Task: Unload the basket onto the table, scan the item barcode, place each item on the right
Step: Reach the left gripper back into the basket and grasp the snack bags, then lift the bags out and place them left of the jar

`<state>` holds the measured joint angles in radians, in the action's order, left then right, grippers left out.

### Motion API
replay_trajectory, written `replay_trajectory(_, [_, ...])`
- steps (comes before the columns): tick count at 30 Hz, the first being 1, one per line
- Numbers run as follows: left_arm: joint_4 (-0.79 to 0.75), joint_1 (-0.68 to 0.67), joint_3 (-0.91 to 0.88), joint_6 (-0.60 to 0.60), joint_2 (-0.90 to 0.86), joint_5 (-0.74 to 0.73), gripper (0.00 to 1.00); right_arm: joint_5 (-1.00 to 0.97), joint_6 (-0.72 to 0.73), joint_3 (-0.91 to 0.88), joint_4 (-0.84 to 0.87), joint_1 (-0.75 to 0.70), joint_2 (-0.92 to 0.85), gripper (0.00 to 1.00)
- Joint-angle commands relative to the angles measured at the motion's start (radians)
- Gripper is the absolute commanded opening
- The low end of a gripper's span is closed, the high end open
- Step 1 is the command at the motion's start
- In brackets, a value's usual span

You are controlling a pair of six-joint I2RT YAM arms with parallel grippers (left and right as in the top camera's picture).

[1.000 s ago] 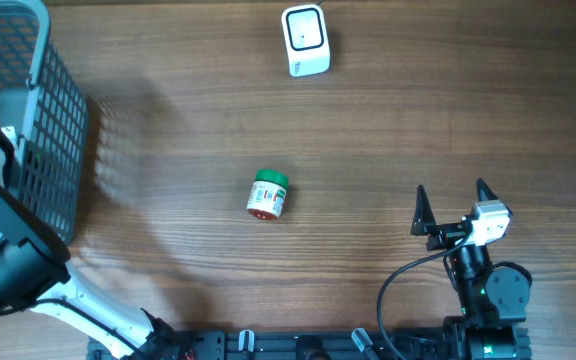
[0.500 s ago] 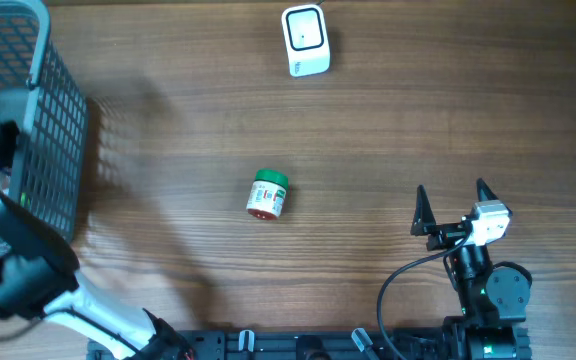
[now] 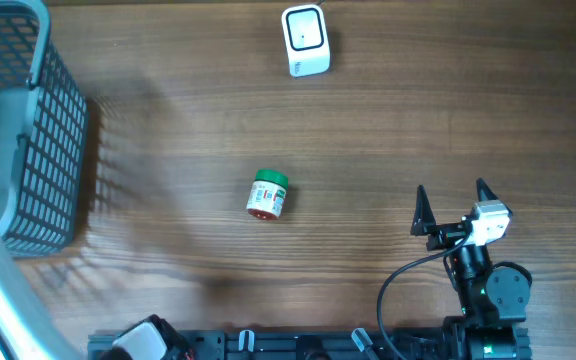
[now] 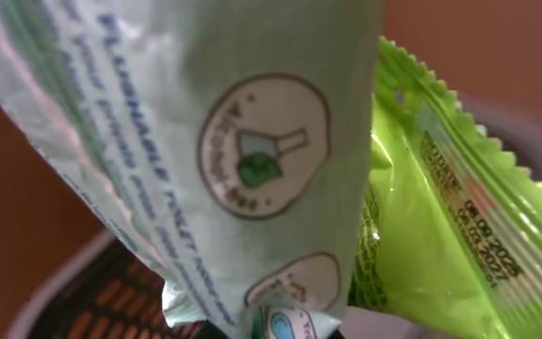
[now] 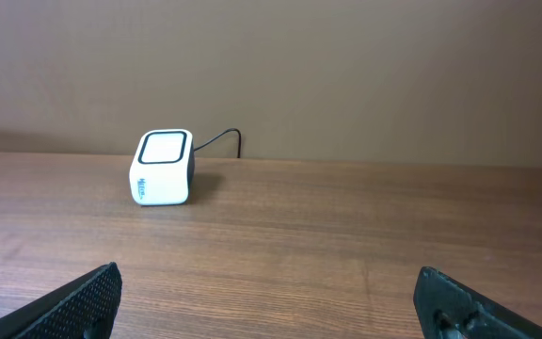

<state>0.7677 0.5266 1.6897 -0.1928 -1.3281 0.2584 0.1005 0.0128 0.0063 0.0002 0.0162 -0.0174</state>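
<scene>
Above the basket at left, the left hand is pinched shut on a pale packet, held clear for carrying to the scanner; the right hand rests wide open, empty.

The overhead view looks straight down on the surface, with the scanner at its top edge. The right wrist view sits low over the surface, facing level toward the scanner, well ahead; both views share it. The left wrist view is filled by blurred packets right against the lens.
</scene>
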Motion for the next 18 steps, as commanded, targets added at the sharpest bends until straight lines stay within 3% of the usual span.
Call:
replay_trajectory(1, [-0.023, -0.103, 0.031, 0.018, 0.150, -0.001, 0.04, -0.002, -0.010, -0.001, 0.005, 0.004, 0.003, 1.00])
replay_trajectory(8, [0.063, -0.381, 0.031, 0.077, 0.286, 0.000, 0.04, -0.002, -0.010, -0.001, 0.005, 0.004, 0.003, 1.00])
replay_trajectory(18, [0.441, -0.669, 0.031, 0.276, 0.230, 0.000, 0.04, -0.002, -0.010, -0.001, 0.005, 0.004, 0.003, 1.00])
